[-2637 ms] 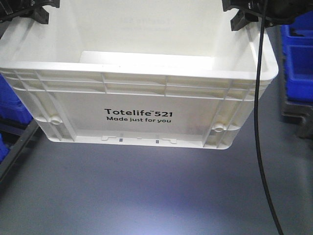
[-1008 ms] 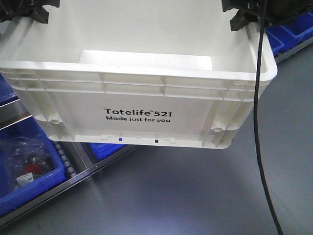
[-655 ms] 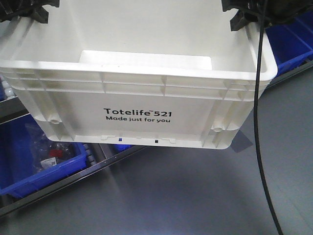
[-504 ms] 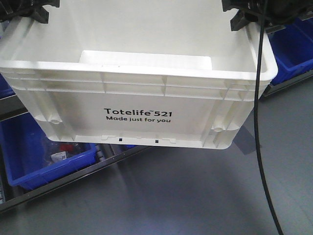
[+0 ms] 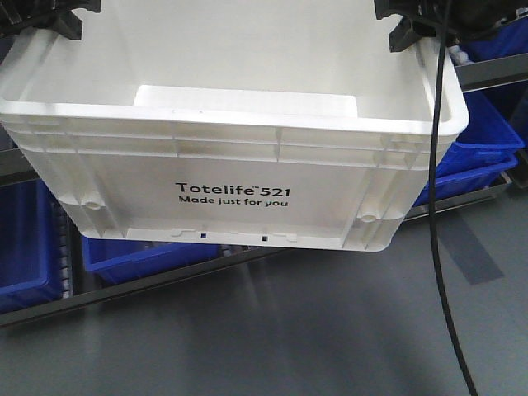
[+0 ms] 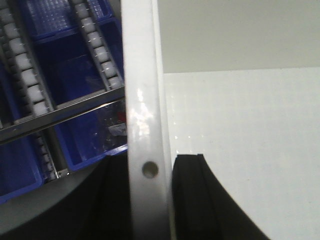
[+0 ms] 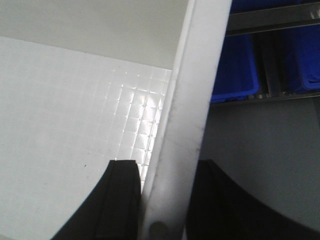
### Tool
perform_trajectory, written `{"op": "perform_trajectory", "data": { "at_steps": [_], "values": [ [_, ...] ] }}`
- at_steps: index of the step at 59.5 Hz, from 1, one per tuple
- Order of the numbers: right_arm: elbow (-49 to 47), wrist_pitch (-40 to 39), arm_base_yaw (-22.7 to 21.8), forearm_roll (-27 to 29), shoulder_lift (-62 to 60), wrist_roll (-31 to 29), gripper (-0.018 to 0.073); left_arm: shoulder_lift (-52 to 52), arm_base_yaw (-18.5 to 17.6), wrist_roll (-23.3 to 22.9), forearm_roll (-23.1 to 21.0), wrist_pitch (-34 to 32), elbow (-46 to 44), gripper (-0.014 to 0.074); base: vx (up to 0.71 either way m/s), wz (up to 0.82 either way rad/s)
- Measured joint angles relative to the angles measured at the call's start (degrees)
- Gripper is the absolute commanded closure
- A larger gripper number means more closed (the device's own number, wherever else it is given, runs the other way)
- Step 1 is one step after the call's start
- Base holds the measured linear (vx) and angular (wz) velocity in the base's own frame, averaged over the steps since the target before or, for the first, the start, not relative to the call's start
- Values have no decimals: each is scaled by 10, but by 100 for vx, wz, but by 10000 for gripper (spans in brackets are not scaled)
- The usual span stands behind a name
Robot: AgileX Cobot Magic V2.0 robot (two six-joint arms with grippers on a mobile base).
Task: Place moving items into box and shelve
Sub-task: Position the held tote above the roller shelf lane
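Blue bins (image 5: pixel 144 257) on roller shelf (image 6: pixel 92 42)

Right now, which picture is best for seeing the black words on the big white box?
The front-facing view: the white Totelife box turns its printed side to that camera, so "Totelife 521 Made just for you" reads clearly. Each wrist view shows the box's rim and inside floor, and blue bins beyond, with the left claw and right claw pinching the rim. No words there.
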Motion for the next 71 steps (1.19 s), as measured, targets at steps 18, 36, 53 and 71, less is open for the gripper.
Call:
{"op": "perform_trajectory", "data": {
  "at_steps": [18,36,53,71],
  "values": [
    [0,0,0,2,0,0,572,0,0,0,1,4,0,610,2,34],
    [0,0,0,1,0,0,572,0,0,0,1,4,0,610,6,18],
    [0,0,0,1,0,0,572,0,0,0,1,4,0,610,9,18],
    [0,0,0,2,0,0,572,0,0,0,1,4,0,610,10,11]
  ]
}}
